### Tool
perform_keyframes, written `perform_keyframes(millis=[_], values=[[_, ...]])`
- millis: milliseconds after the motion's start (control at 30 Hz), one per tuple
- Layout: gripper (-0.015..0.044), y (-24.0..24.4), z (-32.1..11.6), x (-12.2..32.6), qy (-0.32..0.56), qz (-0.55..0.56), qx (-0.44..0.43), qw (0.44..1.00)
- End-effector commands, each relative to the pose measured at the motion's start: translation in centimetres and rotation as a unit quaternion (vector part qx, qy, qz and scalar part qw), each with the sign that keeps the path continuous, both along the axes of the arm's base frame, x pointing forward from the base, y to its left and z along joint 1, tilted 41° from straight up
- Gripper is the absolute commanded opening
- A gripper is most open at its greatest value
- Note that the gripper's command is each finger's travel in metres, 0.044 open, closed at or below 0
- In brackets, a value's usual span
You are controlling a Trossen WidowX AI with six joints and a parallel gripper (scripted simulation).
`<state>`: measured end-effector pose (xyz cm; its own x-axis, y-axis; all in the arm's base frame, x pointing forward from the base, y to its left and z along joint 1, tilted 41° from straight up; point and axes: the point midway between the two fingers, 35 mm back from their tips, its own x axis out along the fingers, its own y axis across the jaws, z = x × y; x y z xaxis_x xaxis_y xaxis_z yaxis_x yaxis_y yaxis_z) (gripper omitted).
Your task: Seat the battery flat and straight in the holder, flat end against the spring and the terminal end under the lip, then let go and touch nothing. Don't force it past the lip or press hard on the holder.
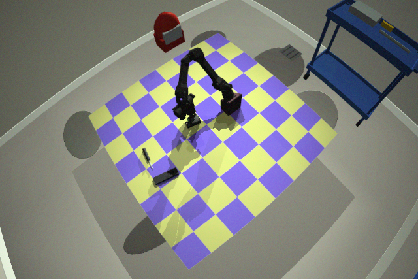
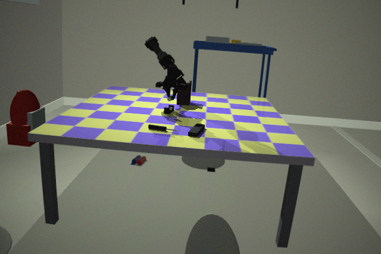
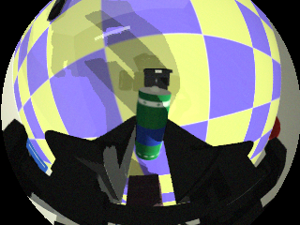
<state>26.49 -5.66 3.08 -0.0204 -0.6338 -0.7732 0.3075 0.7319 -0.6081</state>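
Observation:
My gripper (image 2: 171, 96) (image 3: 150, 122) is shut on the green and blue battery (image 3: 153, 114). It holds the battery raised above the table, tilted, with the pale nubbed terminal end tipped up toward the wrist camera. Only a small light end of the battery (image 2: 169, 99) shows in the exterior view. The black holder (image 1: 189, 123) (image 2: 168, 109) stands on the checkered table just beneath and beyond the gripper, apart from the battery. In the wrist view the holder (image 3: 157, 75) appears beyond the battery's terminal end, which partly covers it. Its spring and lip cannot be told apart.
A screwdriver (image 1: 145, 155) (image 2: 157, 127) and a flat black box (image 1: 163, 178) (image 2: 196, 130) lie on the checkered table (image 1: 236, 176) (image 2: 252, 135). The arm's dark maroon base (image 1: 231, 104) (image 2: 183, 96) stands behind the holder in the exterior view.

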Motion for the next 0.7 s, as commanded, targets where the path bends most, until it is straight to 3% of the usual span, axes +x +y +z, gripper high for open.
perform_keyframes(millis=[0,667], values=[[0.0087,-0.6,0.7,-0.2,0.032,0.041,0.0,0.999],[0.0087,-2.3,-1.6,0.4,-0.027,0.096,-0.008,0.995]])
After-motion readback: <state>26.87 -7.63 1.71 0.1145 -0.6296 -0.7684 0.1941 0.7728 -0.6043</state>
